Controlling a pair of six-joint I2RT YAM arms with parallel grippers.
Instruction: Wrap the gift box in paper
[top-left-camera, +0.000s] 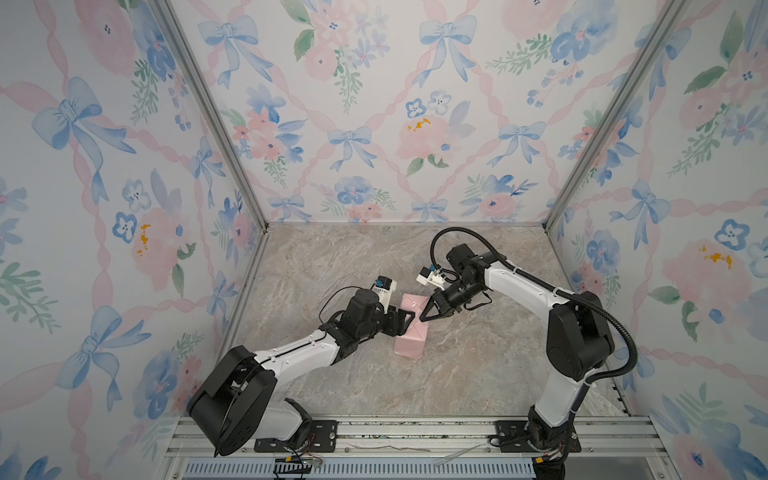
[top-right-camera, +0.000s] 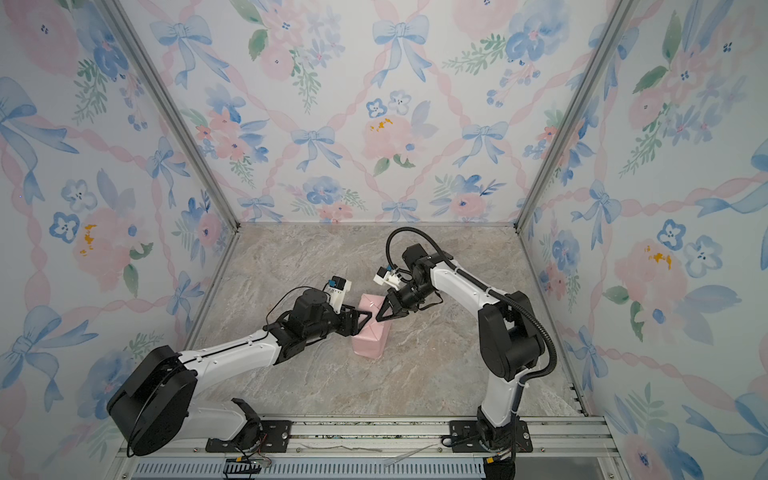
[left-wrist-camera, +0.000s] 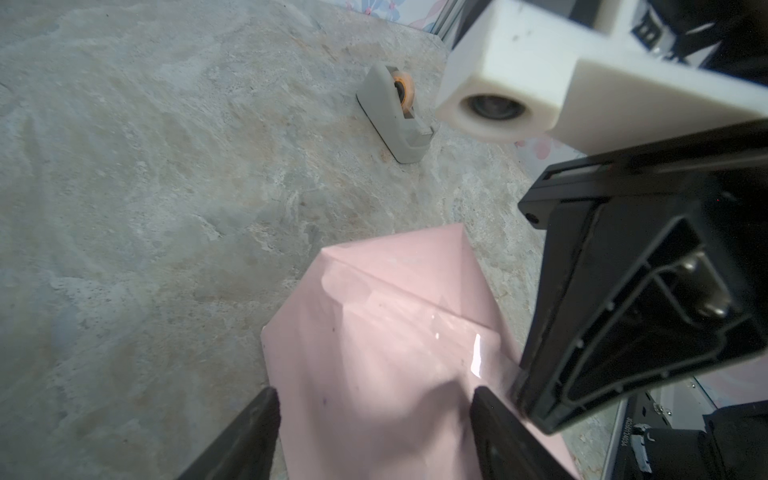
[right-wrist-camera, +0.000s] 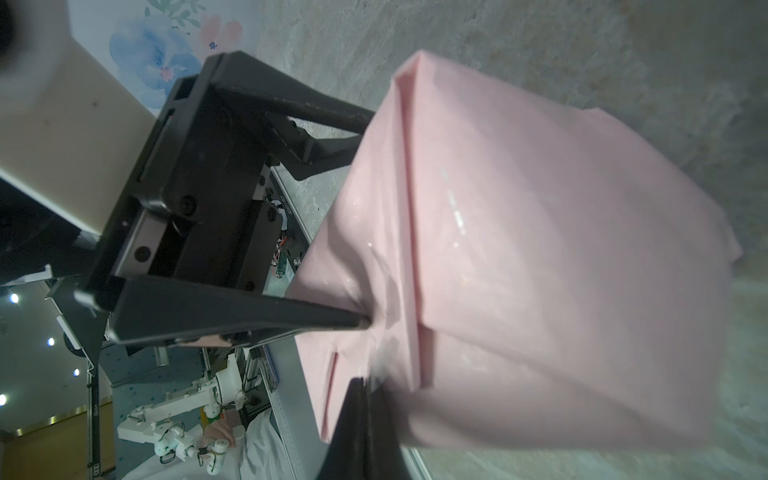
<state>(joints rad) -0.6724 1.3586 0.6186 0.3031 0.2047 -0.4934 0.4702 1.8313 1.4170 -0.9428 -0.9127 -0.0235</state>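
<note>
My left pincer (top-left-camera: 409, 322) stood spread wide around the pink paper (top-left-camera: 409, 336) wrapping the box mid-table, my shut right pincer (top-left-camera: 424, 319) pressed its tip there from two o'clock, and the tape dispenser (left-wrist-camera: 395, 116) sat beyond.

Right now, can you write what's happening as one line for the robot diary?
stage: wrapping nearly done | paper: pink, folded around box | left gripper: open, straddling parcel | right gripper: shut, tip pressing fold | tape dispenser: untouched

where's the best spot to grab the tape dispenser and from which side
Probably the tape dispenser across its narrow body, just behind the roll, coming from above: it stands upright and apart on the table, both long flat flanks free. It shows only in the left wrist view.
</note>
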